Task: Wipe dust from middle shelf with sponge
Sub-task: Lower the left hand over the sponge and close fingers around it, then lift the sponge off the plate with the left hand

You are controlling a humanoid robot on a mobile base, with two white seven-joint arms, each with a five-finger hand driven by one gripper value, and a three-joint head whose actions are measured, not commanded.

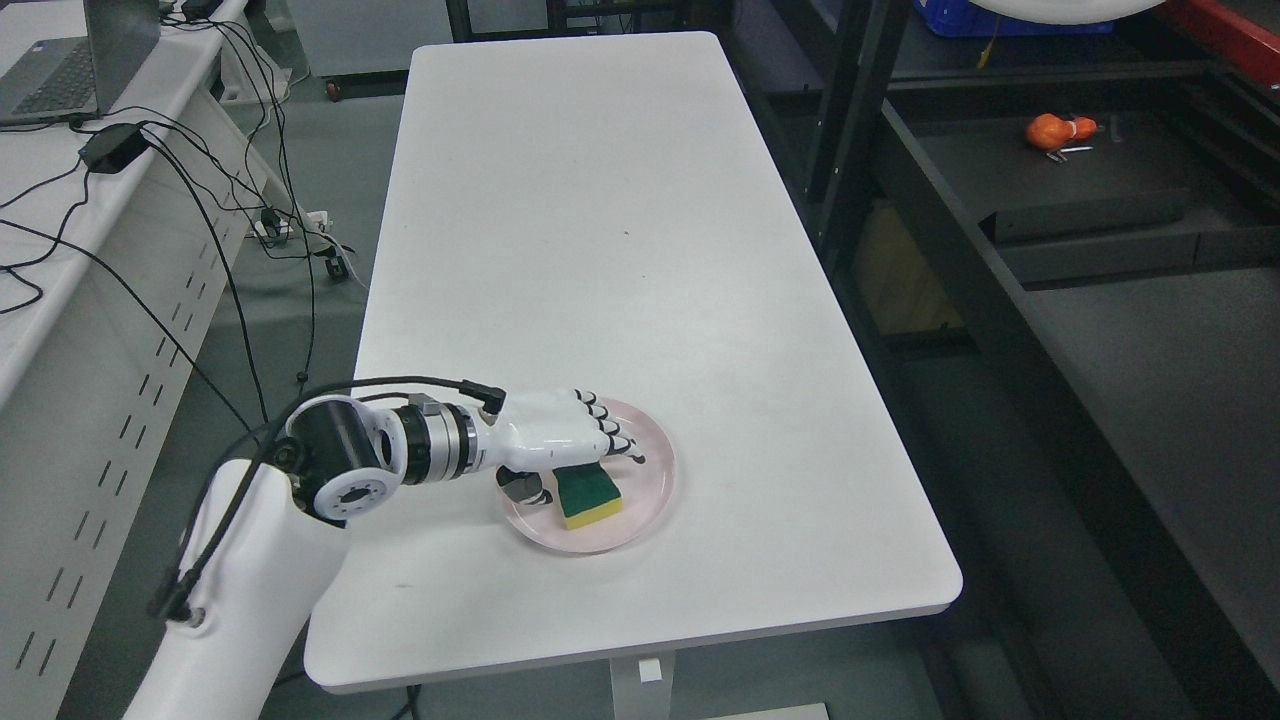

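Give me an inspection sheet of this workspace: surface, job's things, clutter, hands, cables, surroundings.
Surface: white table, bare apart from the plate.
Job's things: green and yellow sponge lying on pink plate near the table's front edge.
Clutter: nothing seen on the table.
Hands: left hand over the sponge, grasp not clear; right not in view.
Cables: black cable along the left arm; tangled black cables by the left desk.
Surroundings: laptop on the left desk; dark shelf rack on the right holding an orange object.
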